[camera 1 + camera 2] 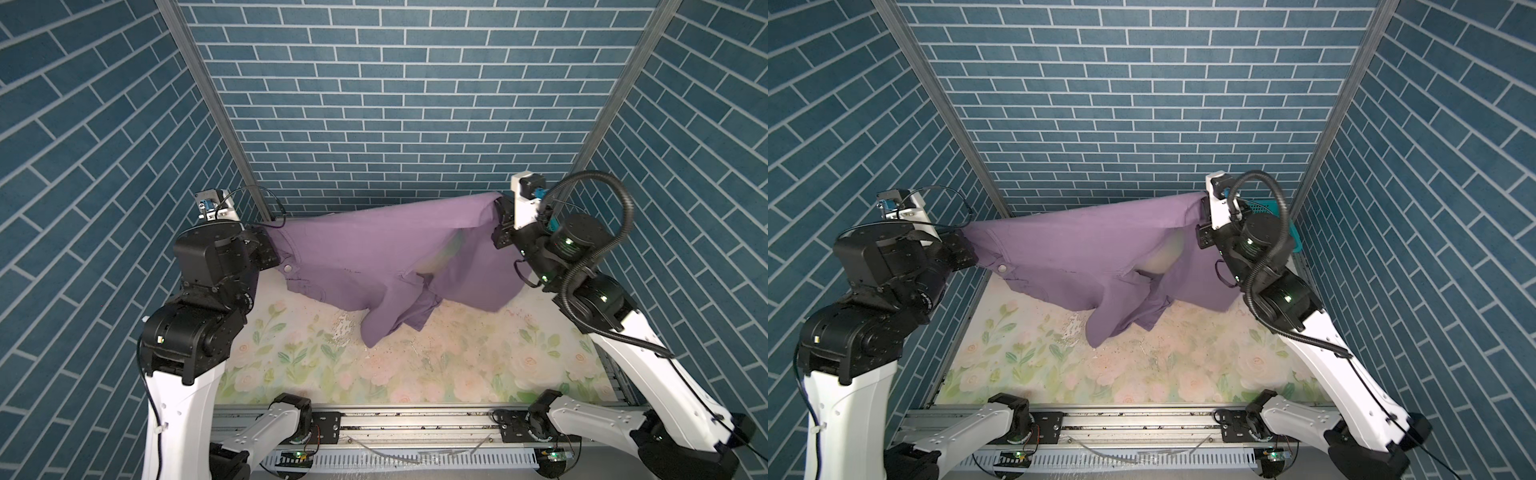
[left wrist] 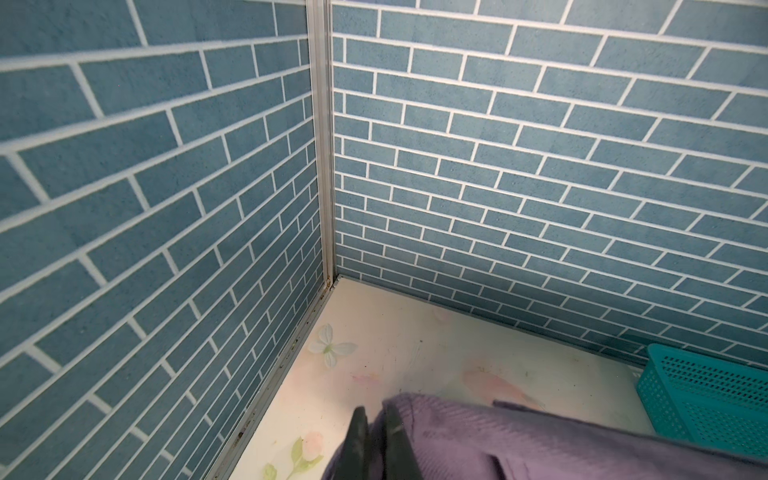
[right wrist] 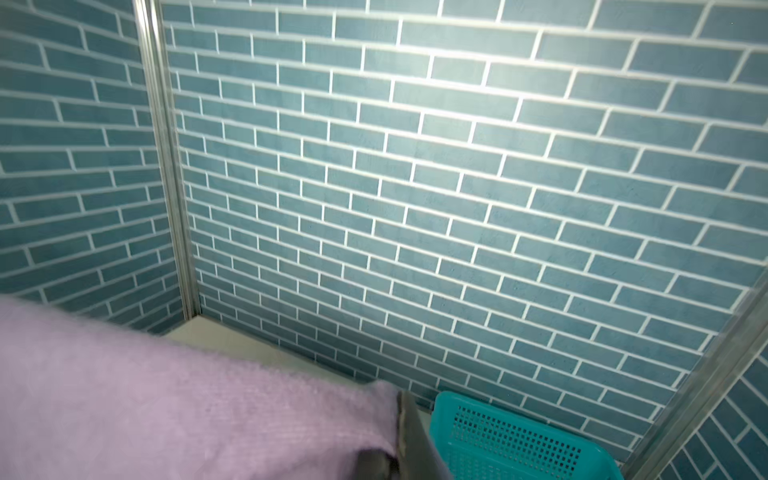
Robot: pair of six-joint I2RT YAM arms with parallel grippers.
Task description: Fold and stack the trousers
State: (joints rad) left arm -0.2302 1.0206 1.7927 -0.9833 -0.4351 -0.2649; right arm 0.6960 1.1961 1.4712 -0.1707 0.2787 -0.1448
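Observation:
The dusty-purple trousers [image 1: 374,253] [image 1: 1084,253] hang in the air between both arms, stretched across the back of the table, in both top views. Their waistband end with a metal button [image 1: 287,269] is at the left. A loose leg droops to the floral table top [image 1: 386,324]. My left gripper [image 1: 272,249] [image 2: 376,419] is shut on the waistband edge [image 2: 457,432]. My right gripper [image 1: 500,208] [image 3: 399,419], held higher, is shut on the other end of the trousers [image 3: 166,407].
A teal perforated basket [image 1: 1273,208] [image 2: 706,407] [image 3: 511,444] stands in the back right corner, behind the right arm. Blue brick walls close in the back and both sides. The floral table [image 1: 374,374] stretches toward the front rail [image 1: 415,419].

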